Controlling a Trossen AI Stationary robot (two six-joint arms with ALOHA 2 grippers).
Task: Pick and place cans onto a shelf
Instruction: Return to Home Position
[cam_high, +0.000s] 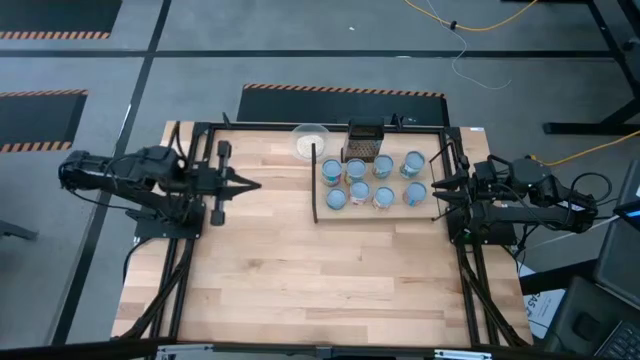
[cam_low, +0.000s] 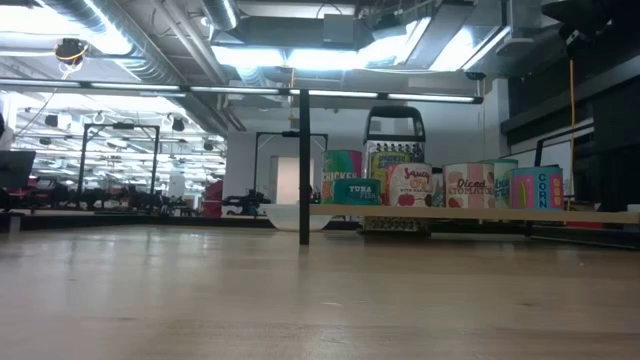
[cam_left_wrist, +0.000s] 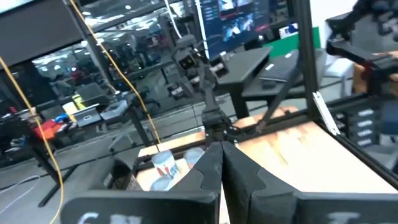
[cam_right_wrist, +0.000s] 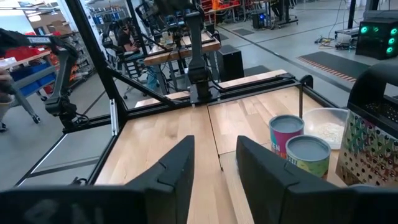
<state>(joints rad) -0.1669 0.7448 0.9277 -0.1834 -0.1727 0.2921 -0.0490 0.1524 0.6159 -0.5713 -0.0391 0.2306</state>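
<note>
We see both arms stretched level: the left claw, fingers pressed together, at the shelf's nine o'clock; the right claw, fingers apart, at its three. Blue-topped cans stand upright on the shelf, at the bench's one o'clock.

Pale matt wooden shelf, shiny metal-topped cans
</note>
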